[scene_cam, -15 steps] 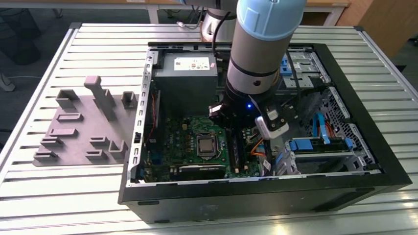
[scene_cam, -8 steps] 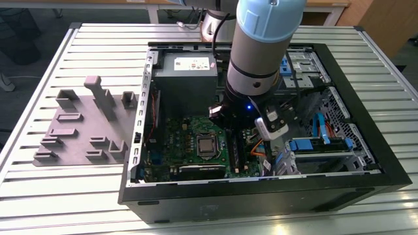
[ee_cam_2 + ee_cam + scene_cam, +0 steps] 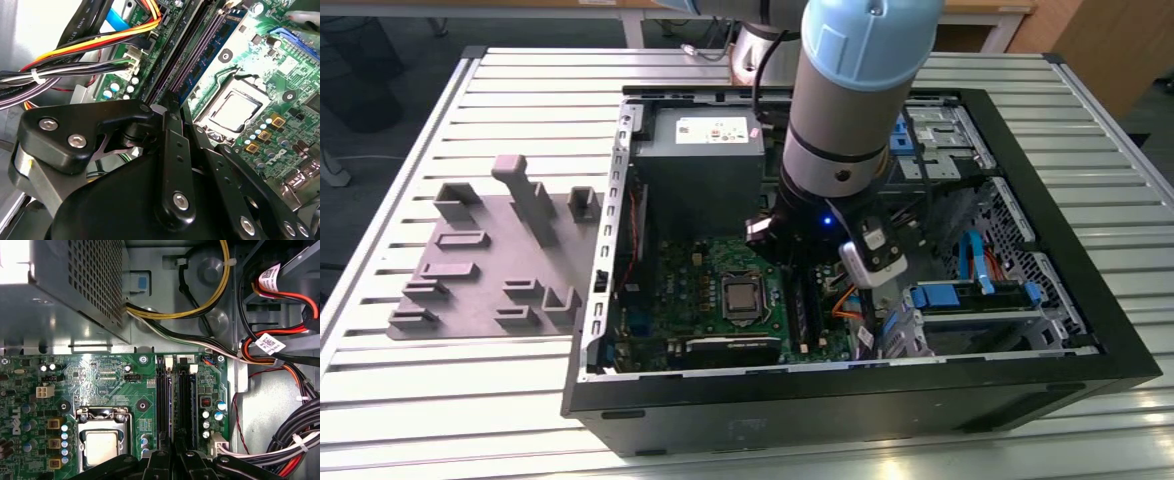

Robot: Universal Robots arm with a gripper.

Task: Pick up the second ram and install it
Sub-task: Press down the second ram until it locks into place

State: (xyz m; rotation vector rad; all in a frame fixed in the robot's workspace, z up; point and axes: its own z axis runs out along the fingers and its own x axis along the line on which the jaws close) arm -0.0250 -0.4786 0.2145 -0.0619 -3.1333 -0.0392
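Observation:
The second ram (image 3: 172, 405) is a thin dark-blue stick seen edge-on, standing in line with the black memory slots (image 3: 185, 400) on the green motherboard (image 3: 100, 375). In the second wrist view its blue face (image 3: 210, 55) runs beside a bare slot. My gripper (image 3: 173, 456) sits low over these slots, its black fingers (image 3: 160, 460) drawn close together with the stick's edge passing between them. In the exterior view the gripper (image 3: 787, 262) is down inside the open computer case (image 3: 1067, 330), just above the motherboard (image 3: 687, 290).
A grey power supply (image 3: 698, 150) stands left of the arm in the exterior view. Bundles of cables (image 3: 280, 365) hang beside the slots. The processor socket (image 3: 102, 445) lies on the other side. A grey holder plate (image 3: 494, 250) rests on the table at the exterior view's left.

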